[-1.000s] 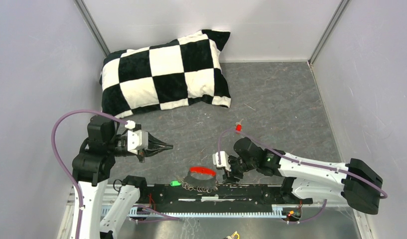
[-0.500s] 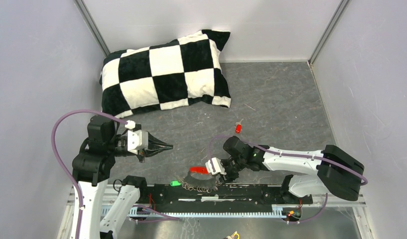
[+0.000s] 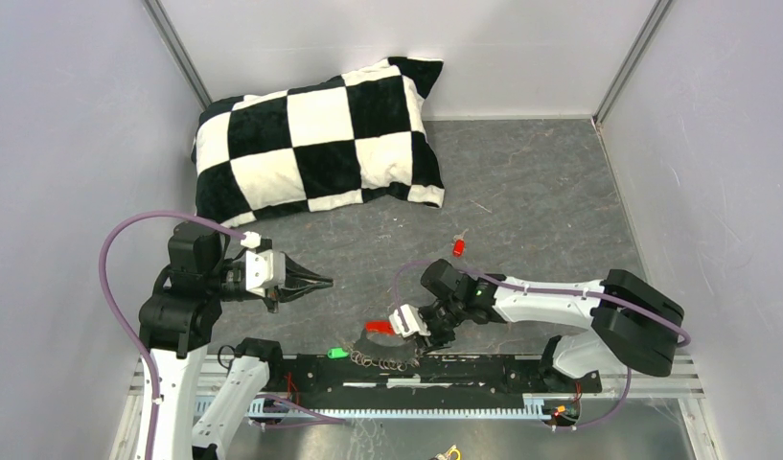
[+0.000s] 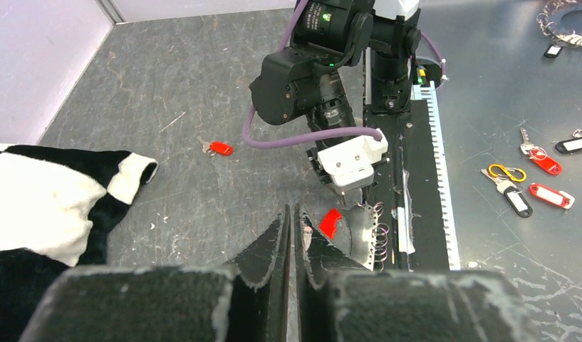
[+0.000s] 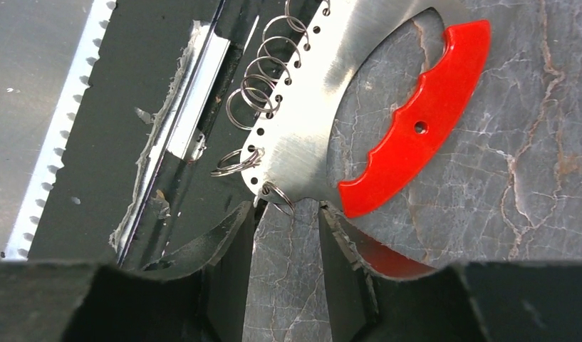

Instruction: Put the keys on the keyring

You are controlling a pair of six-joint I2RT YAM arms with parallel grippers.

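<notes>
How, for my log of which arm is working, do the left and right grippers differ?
The left gripper is shut, fingers pressed together; the right gripper is open. The left gripper hangs apart from the keyring, pointing toward it; the right gripper sits right at the keyring's metal end. Both hold nothing.

The pillow [image 3: 320,144] is a bold black-and-white checkerboard. The bench [image 3: 541,192] under it is dark grey, veined with paler marbling. The keyring [image 5: 416,121] has a bright red curved fob on a shiny silver plate hung with silver rings. The red-headed key [image 3: 458,247] matches that red, and the green-headed key [image 3: 338,353] is a vivid green. A purple cable [image 3: 103,268] loops over the left arm [image 3: 181,321]. The right arm [image 3: 550,292] is white with black joints.
</notes>
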